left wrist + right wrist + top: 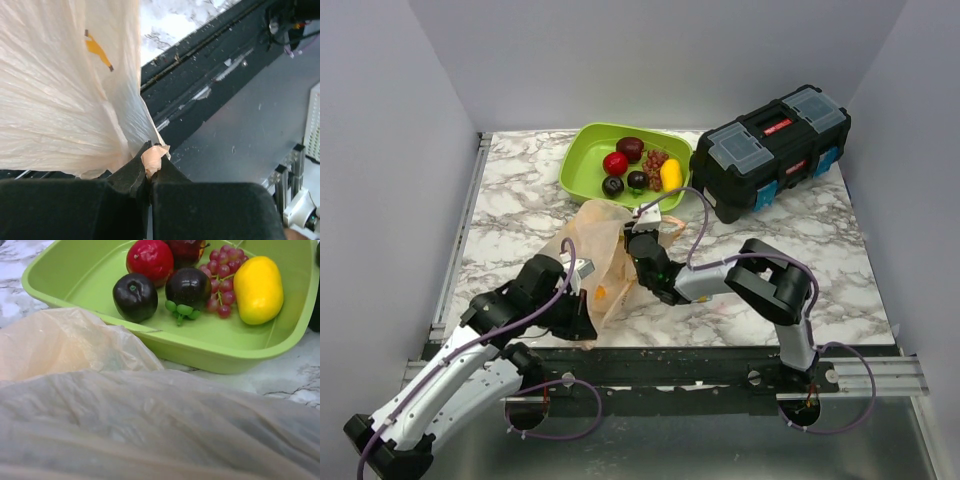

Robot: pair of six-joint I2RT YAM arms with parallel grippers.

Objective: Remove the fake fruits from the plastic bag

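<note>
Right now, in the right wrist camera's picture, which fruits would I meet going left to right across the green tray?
dark purple fruit → dark fruit with green leaves → reddish grape bunch → yellow fruit. The red fruit behind overlaps the first two, so it is left out.

Plastic bag (pixel 160 425) fills foregrnd; behind it, green tray (pixel 75 275) w/ fake fruits (pixel 188 287) inside.
</note>
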